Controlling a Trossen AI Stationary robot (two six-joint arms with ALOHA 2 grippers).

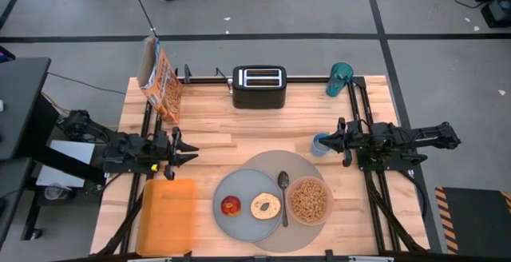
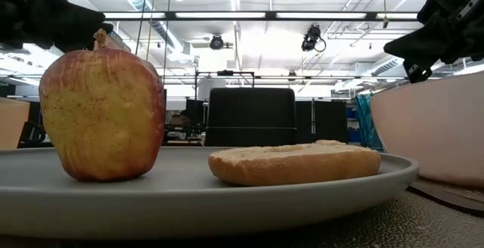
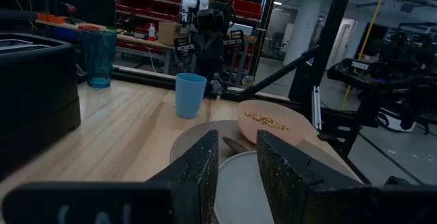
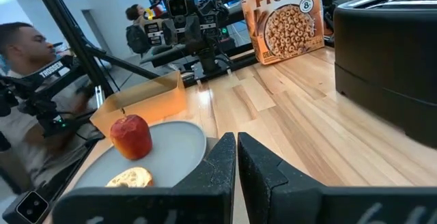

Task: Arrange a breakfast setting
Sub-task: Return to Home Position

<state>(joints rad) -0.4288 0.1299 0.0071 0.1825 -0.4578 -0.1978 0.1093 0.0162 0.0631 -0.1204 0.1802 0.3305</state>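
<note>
A round grey-tan placemat [image 1: 263,162] lies at the table's near middle. On it rest a grey plate [image 1: 247,224] and a pink bowl [image 1: 309,200] filled with brown cereal pieces [image 3: 265,120]. A red apple [image 1: 231,206] and a toasted bagel half [image 1: 265,206] sit on the plate. A metal spoon [image 1: 283,194] lies between bagel and bowl. My left gripper [image 3: 237,152] hovers level at the table's left, mostly shut, with nothing between its fingers. My right gripper [image 4: 236,142] hovers level at the right, shut and holding nothing.
A black toaster [image 1: 259,86] stands at the far middle, a cereal box [image 1: 160,78] at the far left, a teal cup [image 1: 338,78] at the far right. A blue cup [image 1: 319,144] stands by my right gripper's tips. An orange bin [image 1: 166,214] lies near left. A person shows in the right wrist view.
</note>
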